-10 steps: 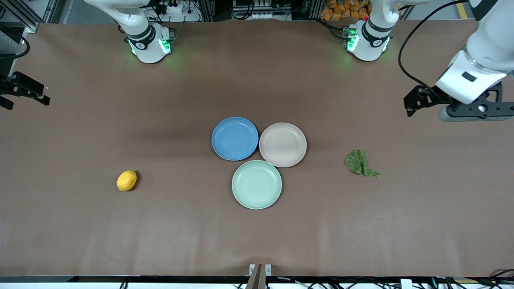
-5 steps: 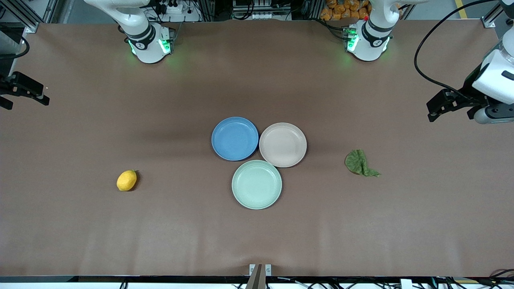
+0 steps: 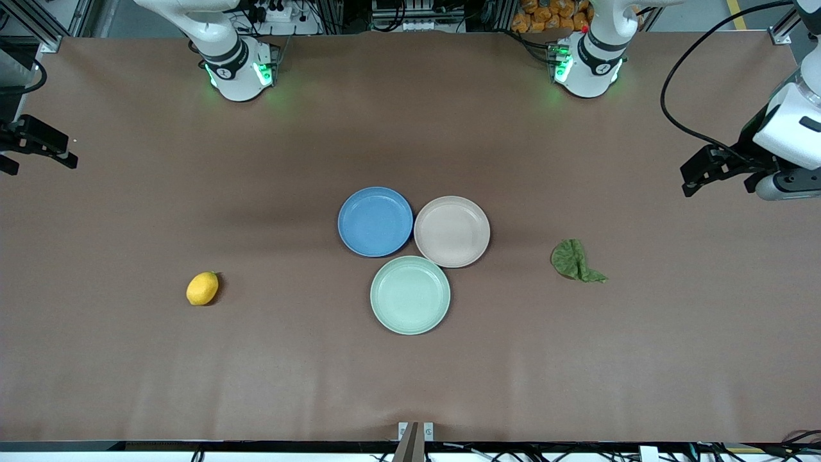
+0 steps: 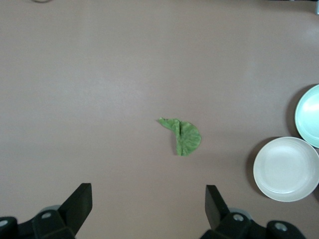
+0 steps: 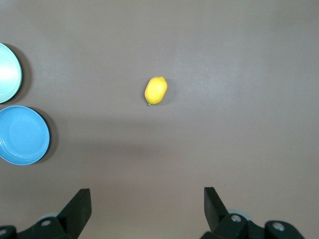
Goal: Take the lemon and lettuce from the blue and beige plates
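The yellow lemon [image 3: 203,288] lies on the bare table toward the right arm's end, also in the right wrist view [image 5: 156,90]. The green lettuce leaf [image 3: 573,260] lies on the table toward the left arm's end, also in the left wrist view [image 4: 183,137]. The blue plate [image 3: 375,221] and the beige plate [image 3: 452,231] sit side by side at mid-table, both empty. My left gripper [image 3: 691,178] hangs open and empty over the table's left-arm end [image 4: 148,204]. My right gripper [image 3: 42,160] hangs open and empty over the right-arm end [image 5: 147,206].
An empty pale green plate [image 3: 410,295] touches the blue and beige plates, nearer to the front camera. The arm bases [image 3: 238,70] [image 3: 587,64] stand along the table's back edge. A black cable [image 3: 670,109] loops down to the left wrist.
The left gripper has moved outward toward its end of the table, away from the lettuce, then stayed almost still. The right arm, lemon, lettuce and plates have not moved.
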`<action>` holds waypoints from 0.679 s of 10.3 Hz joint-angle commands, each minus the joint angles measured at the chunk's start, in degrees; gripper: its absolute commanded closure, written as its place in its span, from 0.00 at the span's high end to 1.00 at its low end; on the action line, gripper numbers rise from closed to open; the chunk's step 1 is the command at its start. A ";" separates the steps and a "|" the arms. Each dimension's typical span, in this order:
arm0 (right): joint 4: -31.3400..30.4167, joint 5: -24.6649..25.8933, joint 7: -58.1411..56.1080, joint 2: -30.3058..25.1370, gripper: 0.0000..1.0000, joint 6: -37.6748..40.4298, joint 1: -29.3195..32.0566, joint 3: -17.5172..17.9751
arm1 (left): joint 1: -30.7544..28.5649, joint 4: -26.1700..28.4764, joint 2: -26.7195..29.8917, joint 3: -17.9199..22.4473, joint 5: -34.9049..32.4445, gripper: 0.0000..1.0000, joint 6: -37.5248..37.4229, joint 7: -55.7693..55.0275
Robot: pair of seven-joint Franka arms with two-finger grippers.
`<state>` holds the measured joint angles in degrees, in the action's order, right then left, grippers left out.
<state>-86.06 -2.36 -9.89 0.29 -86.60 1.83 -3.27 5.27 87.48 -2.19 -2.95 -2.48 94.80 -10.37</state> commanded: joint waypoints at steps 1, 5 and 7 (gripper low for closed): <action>0.98 0.60 -0.30 0.15 1.00 0.46 0.02 0.11 | -1.49 2.70 2.45 -0.04 3.79 1.00 -2.23 3.68; 0.89 0.51 -0.30 0.15 1.00 0.46 -0.07 0.11 | -1.49 2.26 2.45 -0.13 3.80 1.00 -4.71 5.44; 0.89 0.51 -0.21 0.15 1.00 0.55 -0.07 0.11 | -1.49 2.00 2.36 -0.04 2.93 1.00 -5.24 6.94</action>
<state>-86.06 -2.33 -9.89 0.29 -86.59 1.82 -3.27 4.24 88.67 -1.14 -2.96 0.03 90.29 -5.44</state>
